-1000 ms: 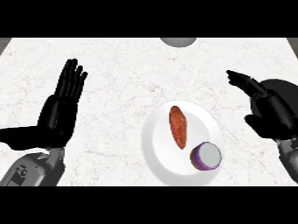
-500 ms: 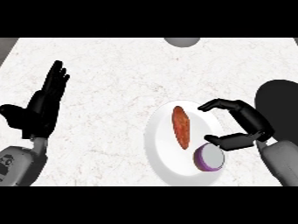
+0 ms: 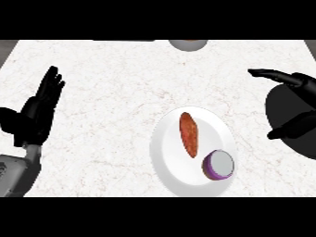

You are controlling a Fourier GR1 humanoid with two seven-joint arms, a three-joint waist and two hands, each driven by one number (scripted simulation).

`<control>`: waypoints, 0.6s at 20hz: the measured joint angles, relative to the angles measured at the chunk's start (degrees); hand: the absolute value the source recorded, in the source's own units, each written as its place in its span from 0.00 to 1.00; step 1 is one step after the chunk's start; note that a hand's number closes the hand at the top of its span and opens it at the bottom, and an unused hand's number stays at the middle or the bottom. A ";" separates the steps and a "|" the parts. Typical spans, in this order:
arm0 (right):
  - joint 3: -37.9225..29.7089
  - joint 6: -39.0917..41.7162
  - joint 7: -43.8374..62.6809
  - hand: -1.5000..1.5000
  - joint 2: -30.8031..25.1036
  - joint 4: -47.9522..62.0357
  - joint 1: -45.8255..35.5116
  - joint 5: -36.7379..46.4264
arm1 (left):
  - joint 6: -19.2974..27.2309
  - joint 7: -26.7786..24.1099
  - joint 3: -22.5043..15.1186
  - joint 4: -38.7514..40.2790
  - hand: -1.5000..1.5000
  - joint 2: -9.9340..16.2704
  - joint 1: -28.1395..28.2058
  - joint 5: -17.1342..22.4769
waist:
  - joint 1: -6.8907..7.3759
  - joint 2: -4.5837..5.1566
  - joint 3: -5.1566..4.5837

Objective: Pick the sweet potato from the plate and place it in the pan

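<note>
Light is even and bright across the pale surface [image 3: 119, 92], with no glare and no clear direction. Shadows are almost absent; only a faint soft shade rims the plate [image 3: 166, 157]. The black hands and dark pan [image 3: 290, 115] show little inner detail. Edges look mildly soft, without visible distortion.

The right hand [image 3: 309, 107] covers much of the black pan [image 3: 292, 121], whose right side runs off the right edge. A grey round object [image 3: 187, 44] at the far edge is cut off, too little showing to name.
</note>
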 measured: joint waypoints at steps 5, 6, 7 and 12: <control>1.54 5.86 6.75 0.00 -2.91 -0.58 -8.58 3.98 | 0.56 0.74 -0.02 0.32 0.50 -1.11 -0.47 -1.01 | -0.10 -0.20 -0.05; 1.44 6.63 8.60 0.00 -2.42 -1.05 -10.03 4.24 | 0.76 1.27 0.27 0.51 0.50 -1.24 -1.12 -1.34 | -0.24 -0.23 -0.05; 1.22 7.45 9.84 0.00 -2.16 -0.93 -11.42 4.75 | 0.14 0.54 0.58 0.95 0.50 -1.32 -0.71 -1.45 | -0.28 -0.24 -0.05; 0.91 7.12 16.29 0.00 2.06 -4.01 -15.58 8.06 | -0.63 2.52 1.61 0.34 0.50 -1.66 -1.08 -2.31 | -0.60 -0.34 -0.04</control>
